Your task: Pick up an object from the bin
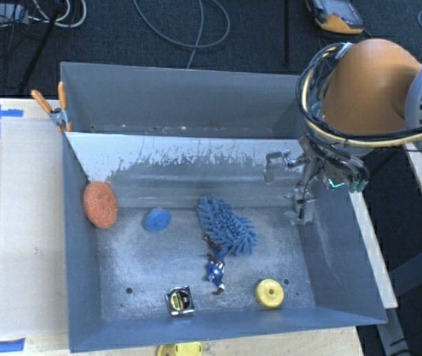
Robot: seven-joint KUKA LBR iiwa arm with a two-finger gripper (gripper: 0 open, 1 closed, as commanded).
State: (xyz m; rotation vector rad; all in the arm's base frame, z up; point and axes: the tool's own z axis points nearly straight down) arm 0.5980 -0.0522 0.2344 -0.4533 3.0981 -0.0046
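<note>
grey bin [196, 117]; orange oval lump [100, 204]; blue disc [156, 219]; blue shaggy mitt [228, 226]; yellow wheel [270, 293]; black-yellow tape measure [180, 300].

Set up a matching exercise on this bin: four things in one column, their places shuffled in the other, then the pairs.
Things in the grey metal bin:
1. orange oval lump
2. shaggy blue mop head
3. yellow round spool
4. black-and-yellow tape measure

Places:
A. by the front wall, toward the view's right
B. middle of the floor
C. by the front wall, toward the view's left
D. at the left wall

Pairs: 1-D, 2-B, 3-A, 4-C
</note>
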